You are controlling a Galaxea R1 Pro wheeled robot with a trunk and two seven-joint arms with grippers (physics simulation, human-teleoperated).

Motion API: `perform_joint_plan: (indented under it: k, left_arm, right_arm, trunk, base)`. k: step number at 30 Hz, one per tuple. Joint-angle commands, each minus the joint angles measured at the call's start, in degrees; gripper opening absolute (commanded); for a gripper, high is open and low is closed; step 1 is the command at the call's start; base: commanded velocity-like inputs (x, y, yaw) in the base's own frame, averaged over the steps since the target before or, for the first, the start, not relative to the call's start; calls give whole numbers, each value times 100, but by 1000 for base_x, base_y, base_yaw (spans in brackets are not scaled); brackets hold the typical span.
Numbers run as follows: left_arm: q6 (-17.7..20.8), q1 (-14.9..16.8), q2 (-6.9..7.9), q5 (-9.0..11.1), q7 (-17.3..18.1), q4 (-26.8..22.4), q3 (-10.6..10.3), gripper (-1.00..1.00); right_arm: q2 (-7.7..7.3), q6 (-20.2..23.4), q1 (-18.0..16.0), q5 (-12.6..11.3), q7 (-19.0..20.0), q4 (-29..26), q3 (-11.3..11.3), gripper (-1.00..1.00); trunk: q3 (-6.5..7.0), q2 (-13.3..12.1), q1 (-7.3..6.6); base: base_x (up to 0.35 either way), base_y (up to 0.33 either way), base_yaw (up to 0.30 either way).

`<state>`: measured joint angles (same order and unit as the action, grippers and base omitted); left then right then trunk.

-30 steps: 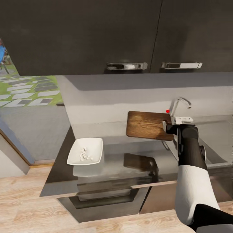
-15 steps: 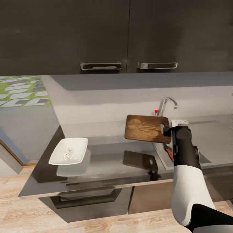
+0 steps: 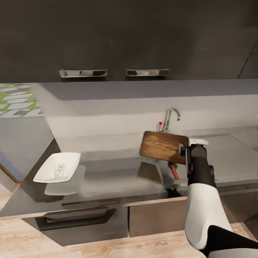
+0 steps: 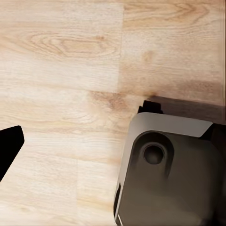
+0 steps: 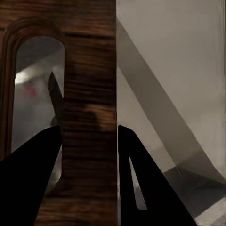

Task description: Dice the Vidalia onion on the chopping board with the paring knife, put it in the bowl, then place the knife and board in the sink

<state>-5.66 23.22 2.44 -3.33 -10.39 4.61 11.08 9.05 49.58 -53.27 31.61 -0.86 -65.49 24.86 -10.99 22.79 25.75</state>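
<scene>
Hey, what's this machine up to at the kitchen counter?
The robot's right hand grips a wooden chopping board by its handle end and holds it in the air over the edge of the sink. The red-handled paring knife already lies in the basin under the board. To the left, a white bowl of diced onion sits on the countertop. The board looks about to go into the sink.

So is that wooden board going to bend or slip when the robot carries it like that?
Probably not bend: the chopping board looks thick and stays flat in the right gripper. It might swing, since it's pinched at one end. Its handle hole likely helps the fingers hold.
</scene>
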Motion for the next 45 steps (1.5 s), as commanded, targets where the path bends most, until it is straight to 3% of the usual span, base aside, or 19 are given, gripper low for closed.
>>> perform_joint_plan:
  k: [1, 3, 6, 8, 11, 15, 17, 18, 20, 23, 25, 27, 28, 31, 34, 35, 36, 40, 45]
  left_arm:
    - [-51, 10, 2, -34, -23, 27, 39, 100]
    - [-56, 2, 2, -29, -26, 24, 42, 100]
    - [-63, -1, 2, -22, -37, 23, 43, 100]
    - [-65, -1, 2, -16, -41, 23, 49, 100]
    - [-74, -1, 1, -11, -42, 21, 52, 100]
    - [-83, -7, -5, -10, -42, 18, 59, 100]
    - [-90, -9, -5, -9, -42, 17, 60, 100]
    - [-91, -10, -6, -9, -42, 15, 65, 100]
    - [-92, -10, -2, -9, -42, 14, 68, 100]
    - [-93, -10, 6, 9, -42, 14, 74, 100]
    - [-95, -10, 9, 119, -42, 14, 77, 100]
    - [-101, -10, 10, 308, -37, 14, 78, 100]
    - [-104, -10, 9, 397, -35, 14, 78, 100]
    - [-109, -10, 11, 490, -34, 14, 79, 100]
    - [-110, -10, 6, 511, -33, 14, 79, 100]
    - [-111, -10, 4, 515, -33, 14, 79, 100]
    - [-111, -10, 3, 516, -33, 14, 79, 100]
    - [-106, -10, 2, 518, -33, 14, 79, 100]
    - [-109, -10, 2, 518, -33, 14, 79, 100]
  right_arm:
    - [47, -77, -8, -136, -156, 102, 166, -100]
    - [95, -395, -8, -296, -738, 374, 436, -100]
    - [95, -951, -8, -695, -1985, 548, 545, -100]
    - [95, -1361, -8, -1285, -2919, 609, 561, -100]
    - [95, -1639, -8, -2418, -4191, 697, 519, -100]
    - [95, -1853, -8, -2962, -4968, 796, 111, -100]
    - [95, -2206, -8, -3188, -5323, 1053, 9, -100]
    - [95, -2444, -8, -3456, -5548, 1246, -24, -100]
    - [95, -2666, -11, -3903, -5800, 1425, -146, -100]
    - [95, -2802, -25, -4615, -6250, 1524, -848, -100]
    - [95, -2904, -32, -5362, -6614, 1549, -1416, -100]
    - [95, -3081, -33, -5851, -6781, 1554, -1765, -100]
    - [95, -3234, -34, -6138, -6852, 1549, -2070, -100]
    - [95, -3434, -34, -6612, -7005, 1416, -2540, -100]
    - [95, -3476, -34, -7122, -7237, 1139, -2638, -100]
    - [95, -3488, -34, -7530, -7499, 1059, -2664, -100]
    - [95, -3499, -34, -7720, -7689, 1028, -2679, -100]
    - [95, -3584, -34, -7919, -7911, 1006, -2702, -100]
    - [95, -3652, -34, -7939, -7936, 1013, -2702, -100]
  trunk:
    - [-10, 13, 3]
    - [-10, 13, 3]
    - [-10, 13, 3]
    - [-10, 13, 3]
    - [-10, 13, 3]
    - [-10, 13, 3]
    - [-10, 13, 3]
    - [-10, 13, 3]
    - [-10, 13, 3]
    - [-10, 13, 3]
    - [-10, 13, 3]
    - [-10, 13, 3]
    - [-10, 13, 3]
    - [-10, 13, 3]
    - [-10, 13, 3]
    - [-10, 13, 3]
    - [-10, 13, 3]
    - [-10, 13, 3]
    - [-10, 13, 3]
  base:
    - [0, -319, 0]
    - [0, -319, 0]
    - [0, -319, 0]
    - [0, -319, 0]
    - [0, -319, 0]
    - [0, -319, 0]
    - [0, -315, 0]
    - [0, -242, 0]
    - [0, -133, 0]
    - [0, -36, 0]
    - [0, -8, 0]
    - [0, -3, 0]
    - [0, -1, 0]
    - [0, 0, 0]
    - [0, 0, 0]
    - [0, 0, 31]
    - [0, 0, 139]
    - [0, 0, 232]
    - [0, 0, 208]
